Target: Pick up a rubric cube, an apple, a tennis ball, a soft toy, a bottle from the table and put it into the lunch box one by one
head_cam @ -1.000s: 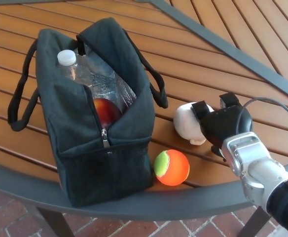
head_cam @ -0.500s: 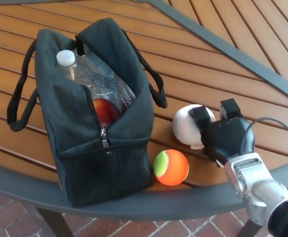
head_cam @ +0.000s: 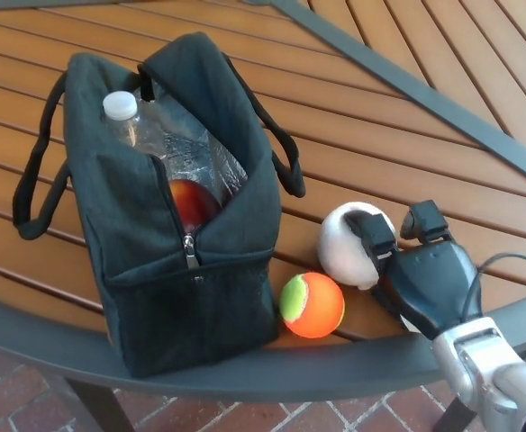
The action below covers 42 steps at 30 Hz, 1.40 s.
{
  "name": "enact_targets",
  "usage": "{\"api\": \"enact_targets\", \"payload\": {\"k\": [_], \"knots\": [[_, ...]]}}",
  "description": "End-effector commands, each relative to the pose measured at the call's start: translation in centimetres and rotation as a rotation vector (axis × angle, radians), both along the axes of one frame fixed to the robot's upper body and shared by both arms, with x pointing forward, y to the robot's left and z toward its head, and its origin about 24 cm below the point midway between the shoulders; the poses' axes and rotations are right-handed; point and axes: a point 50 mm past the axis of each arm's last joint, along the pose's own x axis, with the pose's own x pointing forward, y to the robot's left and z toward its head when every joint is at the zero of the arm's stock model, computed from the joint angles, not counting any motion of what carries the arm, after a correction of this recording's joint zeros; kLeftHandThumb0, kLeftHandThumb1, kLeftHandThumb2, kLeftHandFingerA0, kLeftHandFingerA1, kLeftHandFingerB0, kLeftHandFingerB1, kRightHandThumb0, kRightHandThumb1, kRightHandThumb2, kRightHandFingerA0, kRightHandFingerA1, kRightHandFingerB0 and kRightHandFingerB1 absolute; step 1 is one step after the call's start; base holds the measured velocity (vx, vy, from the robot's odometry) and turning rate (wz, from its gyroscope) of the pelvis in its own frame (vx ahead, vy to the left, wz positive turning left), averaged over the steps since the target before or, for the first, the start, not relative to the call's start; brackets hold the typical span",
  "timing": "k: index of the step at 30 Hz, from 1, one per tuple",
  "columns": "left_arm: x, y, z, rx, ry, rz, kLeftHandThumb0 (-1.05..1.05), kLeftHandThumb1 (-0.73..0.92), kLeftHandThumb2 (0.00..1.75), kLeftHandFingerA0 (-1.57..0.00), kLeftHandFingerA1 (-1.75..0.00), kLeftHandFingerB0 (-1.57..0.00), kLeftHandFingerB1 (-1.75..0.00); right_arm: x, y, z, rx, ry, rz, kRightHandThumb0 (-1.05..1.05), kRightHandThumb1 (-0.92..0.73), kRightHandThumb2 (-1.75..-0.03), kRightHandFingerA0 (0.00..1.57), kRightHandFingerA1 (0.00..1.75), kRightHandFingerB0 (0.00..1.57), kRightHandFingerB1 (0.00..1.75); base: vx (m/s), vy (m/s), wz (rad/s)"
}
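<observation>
Slatted wooden table (head_cam: 407, 144) with grey metal rim above brick floor (head_cam: 11, 396).

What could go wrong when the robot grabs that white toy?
The right hand has only one finger over the soft toy, so it might slip out. The tennis ball sits near the table's rim; a nudge could roll it off. The lunch box already holds a bottle and an apple, leaving little room.
</observation>
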Motion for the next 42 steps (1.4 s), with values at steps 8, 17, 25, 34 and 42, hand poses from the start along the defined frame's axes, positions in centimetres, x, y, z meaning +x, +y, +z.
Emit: {"api": "enact_targets", "payload": {"k": [8, 17, 25, 34, 42], "knots": [[0.5, 0.8, 0.5, 0.051, -0.048, -0.023, 0.02, 0.59, 0.93, -1.09, -1.15, -0.96, -1.01, -2.0, -1.8, -0.1, 0.481, -0.110, -0.195, -0.23, -0.59, -1.04, 0.82, 1.75, 0.67, 1.69, 0.00, 0.000, 0.00], [0.3, 0.8, 0.5, 0.056, -0.046, -0.031, 0.06, 0.53, 1.02, -1.06, -1.15, -0.96, -1.01, -2.5, -1.5, 0.7, 0.806, -0.171, -0.264, -0.18, -0.53, -1.13, 0.85, 1.71, 0.78, 1.62, 0.00, 0.000, 0.00], [0.1, 0.9, 0.5, 0.045, -0.054, -0.033, 0.04, 0.54, 1.03, -1.09, -1.18, -0.97, -1.02, -2.9, -1.2, 0.8, 0.960, -0.156, -0.302, -0.17, -0.54, -1.14, 0.84, 1.69, 0.78, 1.60, 0.00, 0.000, 0.00], [0.0, 1.1, 0.6, 0.038, -0.059, -0.029, 0.06, 0.52, 1.09, -1.06, -1.19, -0.98, -1.03, -3.2, -0.9, 1.8, 1.241, -0.173, -0.308, -0.21, -0.51, -1.15, 0.86, 1.73, 0.81, 1.63, 0.00, 0.000, 0.00], [0.0, 1.3, 0.5, 0.037, -0.054, -0.012, 0.04, 0.55, 1.02, -1.09, -1.18, -0.97, -1.02, -2.4, 0.1, 4.9, 1.476, -0.132, -0.156, -0.12, -0.34, -1.41, 1.00, 1.67, 0.91, 1.59, 0.00, 0.000, 0.00]]}}
